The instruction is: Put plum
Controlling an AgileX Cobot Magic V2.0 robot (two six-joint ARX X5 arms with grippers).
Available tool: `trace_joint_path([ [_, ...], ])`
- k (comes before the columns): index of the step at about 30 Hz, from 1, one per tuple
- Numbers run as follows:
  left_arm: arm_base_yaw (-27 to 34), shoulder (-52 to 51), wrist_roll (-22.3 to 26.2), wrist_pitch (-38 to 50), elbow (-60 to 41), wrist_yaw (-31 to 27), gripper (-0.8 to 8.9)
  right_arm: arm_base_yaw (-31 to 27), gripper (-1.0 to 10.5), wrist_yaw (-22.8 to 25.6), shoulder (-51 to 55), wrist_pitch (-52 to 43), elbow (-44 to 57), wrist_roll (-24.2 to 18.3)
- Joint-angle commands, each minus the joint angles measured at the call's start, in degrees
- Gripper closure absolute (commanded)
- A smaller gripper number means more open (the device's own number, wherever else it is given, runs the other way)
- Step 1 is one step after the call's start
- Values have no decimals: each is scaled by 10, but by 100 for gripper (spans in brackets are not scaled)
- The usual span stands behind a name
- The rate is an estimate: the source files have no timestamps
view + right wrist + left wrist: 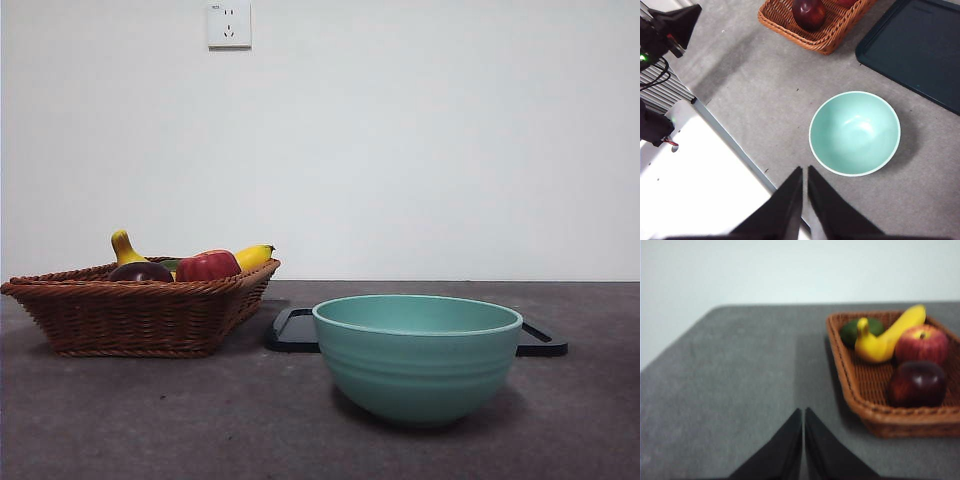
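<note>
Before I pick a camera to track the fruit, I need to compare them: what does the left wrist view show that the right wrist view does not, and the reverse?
Only the left wrist view shows the yellow banana, the dark green fruit behind it, the whole red apple and the shut left pincer. Only the right wrist view shows the empty mint-green bowl, the dark flat tray and the shut right pincer. Both show the brown woven wicker basket with the glossy dark purple plum inside it, on the grey table.

no legible text, labels or numbers
</note>
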State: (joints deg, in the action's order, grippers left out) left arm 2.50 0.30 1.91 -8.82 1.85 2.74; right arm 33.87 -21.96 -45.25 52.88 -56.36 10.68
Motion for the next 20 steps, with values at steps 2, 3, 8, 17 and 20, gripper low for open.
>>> trace_joint_path([
  [2,2,-1,-16,-17,-12,-2,806,5,941,-2,-3,-6,-8,-7],
  [3,2,-1,-20,-20,-12,-2,806,5,941,-2,-3,-6,-8,-7],
  [8,2,-1,-30,-19,-12,-2,806,5,941,-2,-3,-6,-8,-7],
  [17,2,-1,-30,-19,-12,-2,806,5,941,-2,-3,-6,-8,-7],
  [20,2,-1,-30,-19,-12,-2,806,5,941,-2,-3,-6,-8,-7],
])
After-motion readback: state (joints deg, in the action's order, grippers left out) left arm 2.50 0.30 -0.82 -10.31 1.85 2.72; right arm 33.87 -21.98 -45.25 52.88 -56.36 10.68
